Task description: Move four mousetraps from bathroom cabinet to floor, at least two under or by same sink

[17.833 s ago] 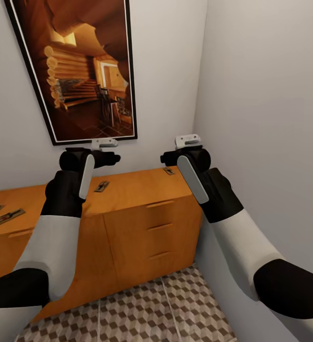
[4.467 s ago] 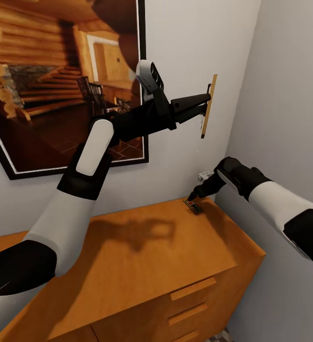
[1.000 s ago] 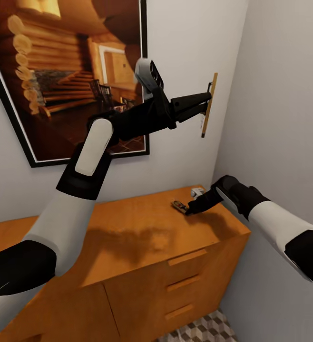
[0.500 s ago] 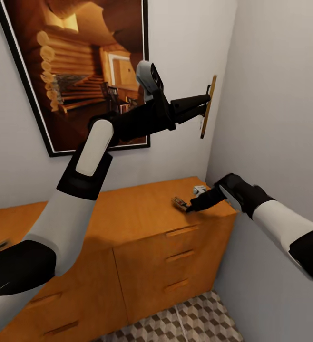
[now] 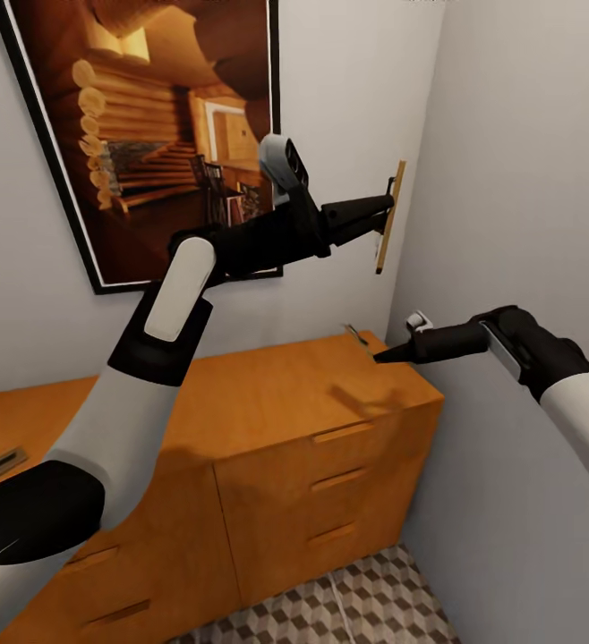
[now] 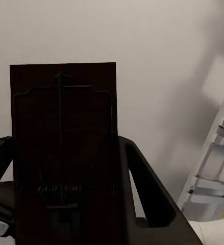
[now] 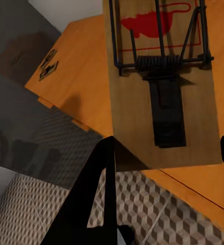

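Currently the left gripper (image 5: 386, 215) is sitting raised in front of the wall, fingers pinched on a mousetrap (image 5: 389, 217) held upright and edge-on to the head camera. Left wrist view is showing that trap (image 6: 63, 153) dark, its wire frame facing the camera, a black finger (image 6: 147, 189) on either side.

Right gripper (image 5: 377, 356) is hanging just above the right rear corner of the cabinet (image 5: 268, 420), clamped on a second mousetrap (image 5: 359, 336) that reads as a thin tilted sliver clear of the top. Right wrist view is giving it (image 7: 160, 81) as tan wood with a red mouse print, spring and black bar, fingers (image 7: 99, 194) closed on its near end.

Two more mousetraps (image 7: 49, 64) are lying flat side by side on the cabinet top, far left end, well apart from both grippers. Bathroom floor (image 5: 348, 608) tiles are showing below the drawer fronts. Framed cabin picture (image 5: 142, 125) is hanging above the cabinet.
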Controlling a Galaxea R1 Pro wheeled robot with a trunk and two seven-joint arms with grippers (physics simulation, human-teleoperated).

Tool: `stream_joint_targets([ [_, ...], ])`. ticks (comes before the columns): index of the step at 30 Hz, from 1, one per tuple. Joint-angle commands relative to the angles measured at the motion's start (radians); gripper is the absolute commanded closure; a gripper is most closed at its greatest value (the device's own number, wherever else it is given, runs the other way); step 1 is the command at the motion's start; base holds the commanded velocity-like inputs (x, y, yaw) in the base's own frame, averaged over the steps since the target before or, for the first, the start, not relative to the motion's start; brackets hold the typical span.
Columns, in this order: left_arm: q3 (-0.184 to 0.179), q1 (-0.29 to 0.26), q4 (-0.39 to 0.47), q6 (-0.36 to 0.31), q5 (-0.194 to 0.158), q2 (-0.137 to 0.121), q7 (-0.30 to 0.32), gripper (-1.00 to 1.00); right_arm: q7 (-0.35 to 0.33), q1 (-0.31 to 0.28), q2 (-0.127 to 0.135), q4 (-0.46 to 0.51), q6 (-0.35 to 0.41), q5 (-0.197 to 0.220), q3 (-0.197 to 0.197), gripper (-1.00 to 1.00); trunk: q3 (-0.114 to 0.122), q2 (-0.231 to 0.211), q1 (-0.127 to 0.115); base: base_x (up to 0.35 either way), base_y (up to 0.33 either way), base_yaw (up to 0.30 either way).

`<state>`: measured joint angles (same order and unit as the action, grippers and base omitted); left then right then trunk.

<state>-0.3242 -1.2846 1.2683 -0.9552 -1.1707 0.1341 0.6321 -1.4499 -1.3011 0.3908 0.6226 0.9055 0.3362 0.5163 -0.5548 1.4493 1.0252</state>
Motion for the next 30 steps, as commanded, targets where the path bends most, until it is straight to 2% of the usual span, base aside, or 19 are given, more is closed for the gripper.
stream_joint_targets([
  [1,0.001,0.0,0.0,-0.003,0.002,-0.001,0.005,1.0,-0.002,-0.001,0.001,0.0,0.01,0.006,0.005,1.0,-0.001,0.001,0.0,-0.142,0.0,0.0],
  [12,0.002,0.002,0.003,-0.013,0.002,-0.007,0.006,1.0,-0.002,0.006,-0.001,0.03,0.008,0.004,0.008,1.0,-0.001,0.001,0.0,-0.262,0.006,0.0],
  [22,0.001,0.002,-0.001,-0.014,0.001,-0.006,0.008,1.0,0.004,0.022,-0.002,0.03,0.001,-0.003,0.008,1.0,-0.001,0.001,0.0,-0.221,0.203,0.0],
  [25,0.0,0.024,-0.001,-0.013,0.004,-0.007,0.007,1.0,0.006,0.025,-0.002,0.029,-0.001,-0.005,0.008,1.0,-0.001,0.001,0.0,-0.029,0.026,0.0],
  [26,-0.001,0.046,-0.001,-0.015,0.005,-0.016,0.006,1.0,0.004,0.047,0.002,0.034,-0.004,-0.006,0.01,1.0,-0.001,0.001,0.0,-0.001,0.001,0.0],
  [28,-0.002,0.058,0.001,-0.017,0.005,-0.018,0.006,1.0,0.003,0.05,0.006,0.036,-0.005,-0.006,0.011,1.0,-0.001,0.001,0.0,0.0,0.0,0.0],
  [29,-0.067,0.104,0.003,-0.018,0.005,-0.028,0.006,1.0,0.001,0.078,0.029,0.039,-0.005,-0.036,0.021,1.0,-0.001,0.001,0.0,0.0,0.0,0.0],
  [30,-0.085,0.108,0.003,-0.018,0.005,-0.031,0.006,1.0,0.0,0.081,0.034,0.039,-0.005,-0.042,0.021,1.0,-0.001,0.001,0.0,0.0,0.0,0.0],
])
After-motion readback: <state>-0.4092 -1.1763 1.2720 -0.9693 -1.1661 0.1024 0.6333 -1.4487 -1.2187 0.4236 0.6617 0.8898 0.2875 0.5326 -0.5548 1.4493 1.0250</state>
